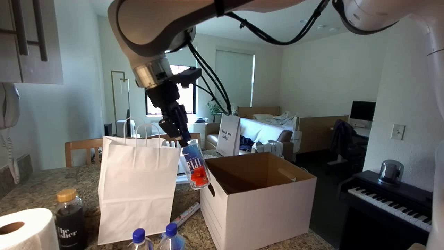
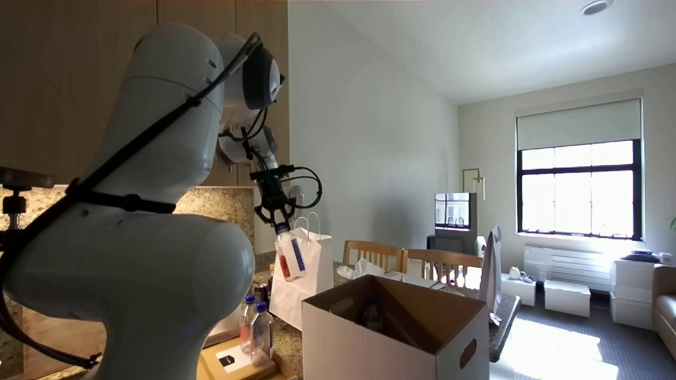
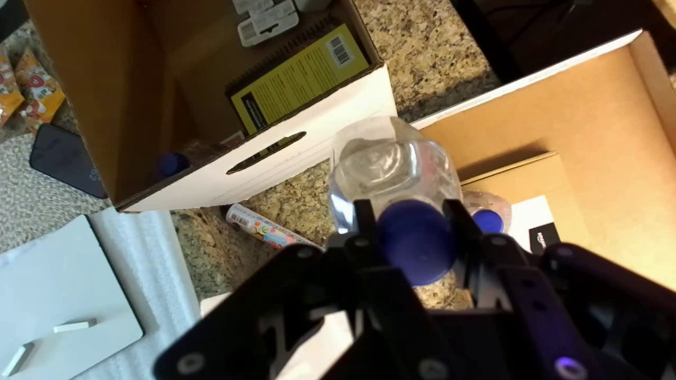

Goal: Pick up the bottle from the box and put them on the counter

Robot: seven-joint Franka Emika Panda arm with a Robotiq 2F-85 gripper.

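In an exterior view, a cupboard [image 1: 40, 67] hangs at near left, a black piano [image 1: 392, 205] stands at near right, and a white-draped sofa [image 1: 258, 130] and a bed [image 1: 281, 119] lie farther off before pale walls [image 1: 329, 73]. In an exterior view, a shade [image 2: 580, 124] covers the top of the black-framed window [image 2: 580, 192] at far right; sunlight [image 2: 560, 338] streaks the dark floor [image 2: 639, 343], wooden chairs [image 2: 443, 255] stand nearer, and a stone backsplash [image 2: 227, 203] glows warmly at left.

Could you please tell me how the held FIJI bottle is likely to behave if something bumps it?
The FIJI bottle would probably swing or twist, since the pincer grips it at the blue cap with the rest hanging below. Its clear sides look like thin plastic, so they may dent rather than shatter. I cannot tell how full it is.
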